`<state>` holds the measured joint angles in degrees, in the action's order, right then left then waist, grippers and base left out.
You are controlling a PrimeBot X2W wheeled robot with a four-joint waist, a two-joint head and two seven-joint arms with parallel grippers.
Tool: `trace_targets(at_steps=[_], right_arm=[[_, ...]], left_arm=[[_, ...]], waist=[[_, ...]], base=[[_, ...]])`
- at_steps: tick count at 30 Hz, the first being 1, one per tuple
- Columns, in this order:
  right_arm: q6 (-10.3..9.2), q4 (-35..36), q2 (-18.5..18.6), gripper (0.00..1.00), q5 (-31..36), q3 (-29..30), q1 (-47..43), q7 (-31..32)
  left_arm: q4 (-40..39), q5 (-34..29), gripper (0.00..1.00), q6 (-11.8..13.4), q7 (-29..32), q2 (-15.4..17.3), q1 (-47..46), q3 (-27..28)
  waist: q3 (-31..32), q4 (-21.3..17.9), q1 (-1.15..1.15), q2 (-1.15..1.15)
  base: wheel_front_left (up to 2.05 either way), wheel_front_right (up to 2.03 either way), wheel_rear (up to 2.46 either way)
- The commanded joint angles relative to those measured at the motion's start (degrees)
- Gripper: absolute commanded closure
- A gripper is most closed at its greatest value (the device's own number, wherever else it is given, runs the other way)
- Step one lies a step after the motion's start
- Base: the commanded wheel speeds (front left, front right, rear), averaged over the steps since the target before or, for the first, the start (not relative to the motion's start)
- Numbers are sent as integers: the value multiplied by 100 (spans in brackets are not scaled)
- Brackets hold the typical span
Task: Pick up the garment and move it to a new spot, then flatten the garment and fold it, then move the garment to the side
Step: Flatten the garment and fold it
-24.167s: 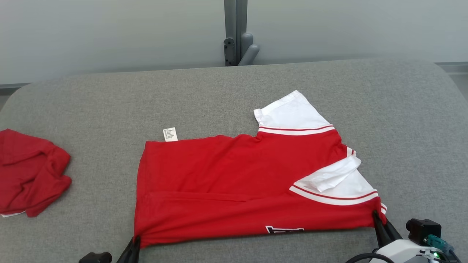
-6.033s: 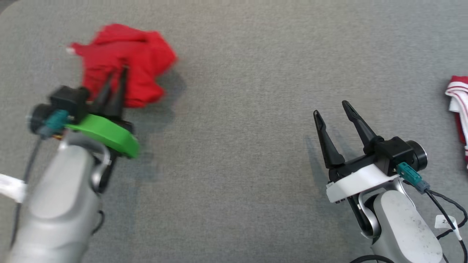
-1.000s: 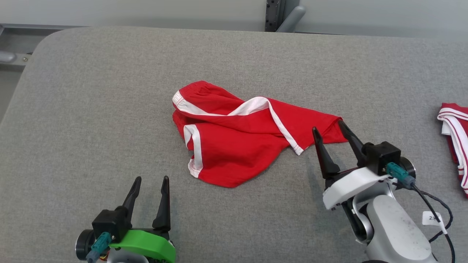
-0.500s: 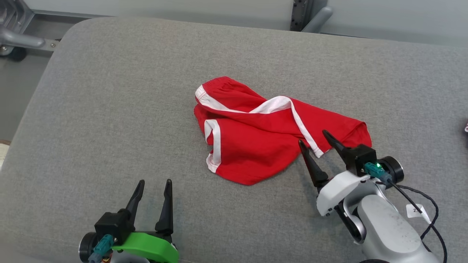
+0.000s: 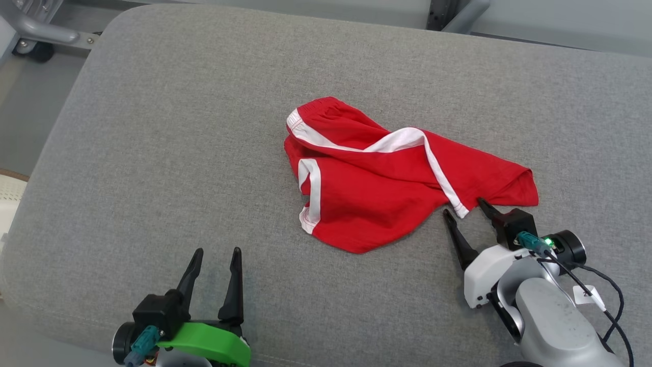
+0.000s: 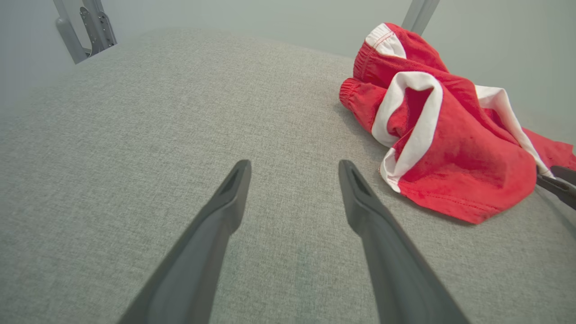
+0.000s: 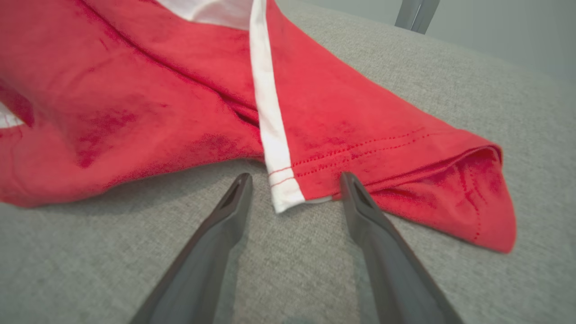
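The garment (image 5: 387, 178), red shorts with white side stripes, lies crumpled in the middle of the grey padded table (image 5: 153, 153). My right gripper (image 5: 464, 210) stands open at its near right hem, straddling the white stripe's end; in the right wrist view the hem's striped corner sits between the right gripper's fingertips, the right finger at the red hem. My left gripper (image 5: 216, 253) is open over bare table, near and to the left of the shorts. From the left wrist the garment (image 6: 445, 135) lies right of the left gripper (image 6: 292, 166), with the right arm's fingertip (image 6: 558, 177) at the frame edge.
The table's rounded left edge (image 5: 46, 137) drops to the floor, where a grey metal frame with a wheel (image 5: 35, 38) stands. A grey post (image 5: 448, 12) rises behind the far edge. A cable with a white tag (image 5: 591, 295) hangs off my right wrist.
The head camera has swung left, shifting the whole scene rightward in view. My right gripper has drawn back a little toward me, its tips now at the garment's near hem. Both grippers stay open.
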<state>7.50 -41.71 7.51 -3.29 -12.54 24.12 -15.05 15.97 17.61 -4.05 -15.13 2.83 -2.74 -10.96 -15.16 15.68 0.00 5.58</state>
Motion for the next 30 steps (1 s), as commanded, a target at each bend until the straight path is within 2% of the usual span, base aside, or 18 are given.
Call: trace_targets(at_steps=[1,2,3,4,6,12,16,19,22,23,24,27,30], right_arm=[[-4,-47,19,0,42,16,67,-9],[-4,-107,3,2,27,38,79,-9],[-4,-153,-4,26,2,88,101,-9],[-4,-154,9,67,13,116,140,-9],[-4,-47,1,100,-51,174,227,-9],[-4,447,158,100,-217,288,399,-9],[-4,509,323,100,-198,404,878,-9],[-4,138,401,100,-282,759,1445,-9],[-8,-415,601,100,-60,1225,2103,-9],[-7,-582,765,90,169,1477,2235,-9],[-8,-740,831,0,335,1775,2330,-9],[0,-737,624,0,747,2266,2467,-9],[-8,-568,444,0,826,2153,2123,-9]], left_arm=[[-24,17,0,18,2,15,-39,0],[-32,22,0,27,2,15,-63,-13],[-39,29,0,31,2,15,-86,-26],[-44,33,0,34,2,15,-107,-29],[-75,9,0,34,2,15,-133,-37],[-125,-1,0,43,2,15,-146,-50],[-142,30,0,34,2,15,-238,-127],[-107,50,0,-1,2,16,-366,-250],[-46,59,0,-25,1,17,-492,-405],[-23,57,0,-23,2,18,-519,-457],[-32,71,0,-2,1,16,-536,-489],[-54,117,0,76,2,18,-461,-476],[-20,119,0,103,2,20,-279,-378]], waist=[[-26,2,0,1],[-47,5,0,1],[-70,7,0,1],[-93,8,0,1],[-137,-5,0,1],[-229,-21,0,1],[-375,30,0,1],[-501,157,0,1],[-557,336,0,1],[-547,395,0,1],[-530,451,0,1],[-433,531,0,1],[-331,437,0,1]], base=[[0,0,0],[0,0,0],[0,0,0],[0,0,0],[0,0,0],[0,0,0],[0,0,0],[0,0,0],[0,0,0],[0,0,0],[0,0,0],[0,0,0],[0,0,0]])
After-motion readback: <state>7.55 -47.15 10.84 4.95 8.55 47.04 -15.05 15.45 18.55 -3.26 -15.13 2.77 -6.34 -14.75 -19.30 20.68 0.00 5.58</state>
